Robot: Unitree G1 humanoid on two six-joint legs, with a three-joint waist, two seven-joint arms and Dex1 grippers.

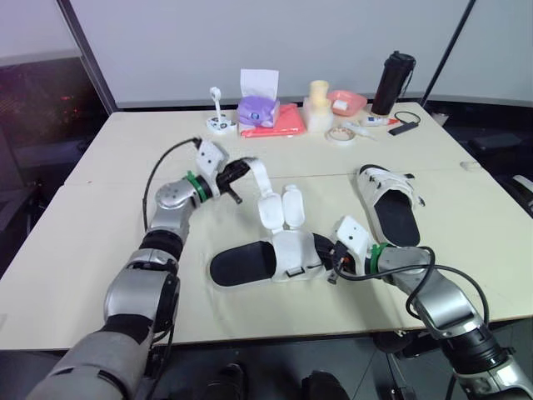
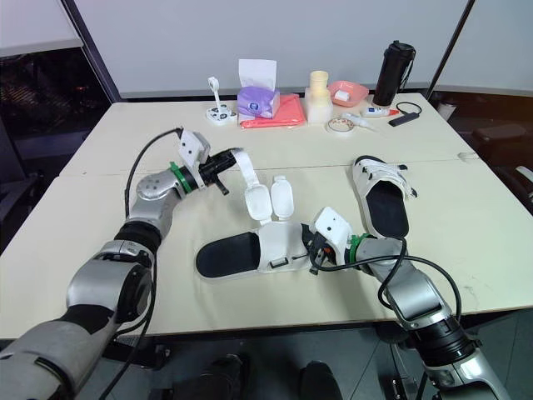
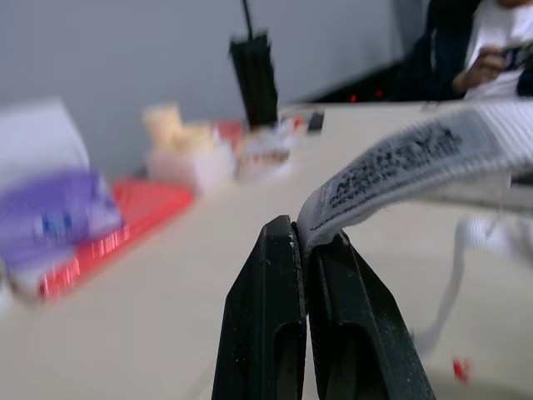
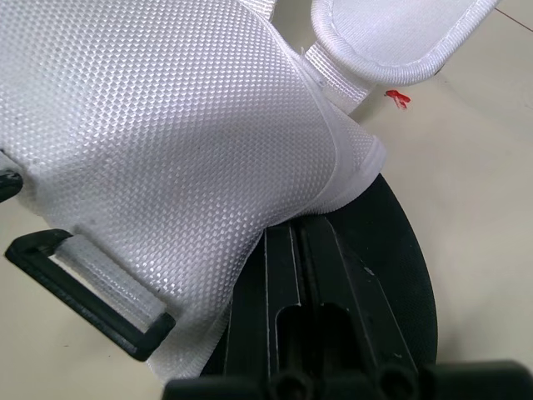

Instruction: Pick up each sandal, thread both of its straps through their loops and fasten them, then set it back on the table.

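Observation:
One sandal (image 1: 266, 257) with a black sole and a white upper lies mid-table, its two strap flaps (image 1: 281, 207) turned up and open. My left gripper (image 1: 240, 172) is shut on the end of its long white strap (image 1: 259, 177), which it holds lifted to the left; in the left wrist view the labelled strap (image 3: 400, 158) sits pinched in the left gripper (image 3: 306, 242). My right gripper (image 1: 331, 258) is shut on the toe end of this sandal, at the edge of the white upper (image 4: 166, 142) beside a black loop (image 4: 83, 287). A second sandal (image 1: 390, 200) lies to the right.
Along the far edge stand a purple tissue box (image 1: 258, 108) on a red cloth (image 1: 281, 123), a pale cup stack (image 1: 318, 104), a pink bowl (image 1: 347, 102), a tape roll (image 1: 341, 134) and a black bottle (image 1: 393, 83). A person (image 3: 491, 42) sits beyond the table.

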